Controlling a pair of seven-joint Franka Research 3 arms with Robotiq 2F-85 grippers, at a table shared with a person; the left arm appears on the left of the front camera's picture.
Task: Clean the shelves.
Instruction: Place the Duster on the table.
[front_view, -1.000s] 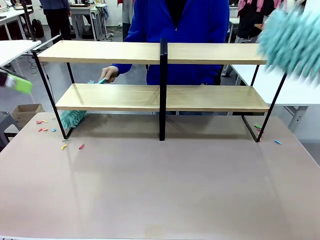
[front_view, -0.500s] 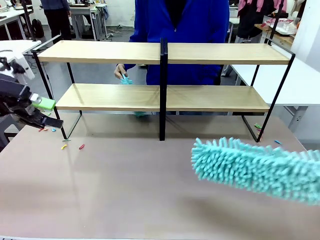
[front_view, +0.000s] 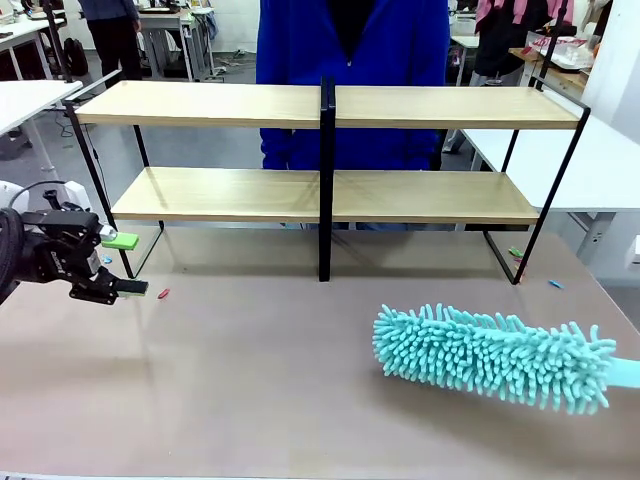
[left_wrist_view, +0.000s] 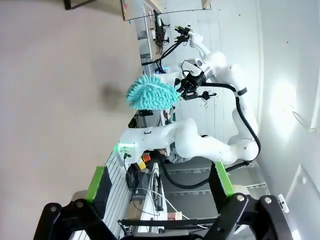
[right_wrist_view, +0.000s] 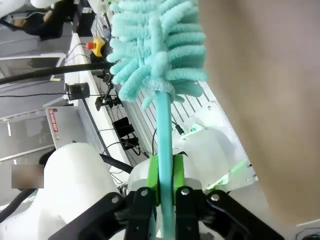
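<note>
**Duster held in front of the shelves**

Shelves (front_view: 300, 150) of two long light wooden boards on a thin black frame are seen at the far side of the grey-beige tabletop (front_view: 280, 390), with a black centre post between the two halves. Both boards appear bare. A person in a blue jacket (front_view: 350, 60) is stood directly behind the shelves.

In front of the shelves and toward their right end, a fluffy turquoise duster (front_view: 490, 355) is held above the tabletop, its head lying roughly level. In the right wrist view its thin turquoise handle (right_wrist_view: 164, 135) is seen clamped between the green pads of the right gripper (right_wrist_view: 163, 187), which is clenched on it.

Off the left end of the shelves, the left gripper (front_view: 122, 264) is seen well above the tabletop, its two green-padded fingers (front_view: 120, 241) spread apart with nothing between them. A few small coloured scraps (front_view: 162, 294) are scattered by the left foot of the shelves, and a few more (front_view: 553, 284) by the right foot.
</note>
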